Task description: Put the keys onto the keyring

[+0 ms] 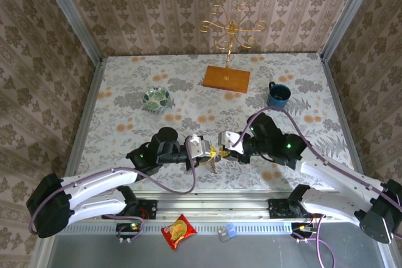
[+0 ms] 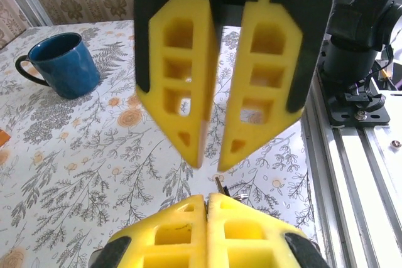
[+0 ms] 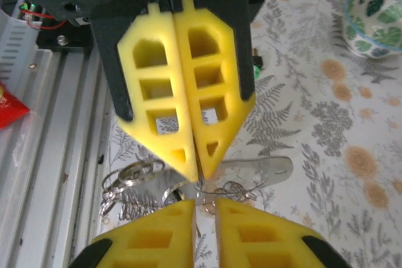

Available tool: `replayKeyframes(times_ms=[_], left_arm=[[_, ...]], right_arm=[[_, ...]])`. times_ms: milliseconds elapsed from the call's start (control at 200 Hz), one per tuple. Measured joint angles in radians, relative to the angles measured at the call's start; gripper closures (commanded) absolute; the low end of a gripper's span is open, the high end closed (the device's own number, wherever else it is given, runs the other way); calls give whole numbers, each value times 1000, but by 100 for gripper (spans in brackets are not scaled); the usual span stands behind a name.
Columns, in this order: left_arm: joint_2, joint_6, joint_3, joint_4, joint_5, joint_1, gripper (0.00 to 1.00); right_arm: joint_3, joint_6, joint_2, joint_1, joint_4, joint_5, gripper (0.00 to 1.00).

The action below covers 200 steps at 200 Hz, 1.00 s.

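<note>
Left end effector clamped on keyring, low centre in right wrist view; keys dangle lower left. Right end effector jaws slightly parted. Grip one key near its hole, thread slowly, hold ring steady.

Around the gold wire stand
Blue mug right; patterned bowl left; red snack packet far nearer.
</note>
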Motion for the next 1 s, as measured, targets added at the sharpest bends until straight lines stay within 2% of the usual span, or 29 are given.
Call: replayKeyframes(times_ms=[145, 415, 900, 1000], left_arm=[[-14, -2, -31, 40, -11, 0, 100], [-14, -26, -67, 118, -31, 0, 100], [-14, -54, -75, 169, -33, 0, 100], [-14, -60, -75, 176, -33, 0, 100]], right_arm=[[-104, 85, -92, -1, 63, 53, 64], [-172, 164, -168, -1, 114, 113, 63], [-172, 196, -57, 26, 225, 63, 58], [-172, 196, -31, 26, 249, 50, 62]])
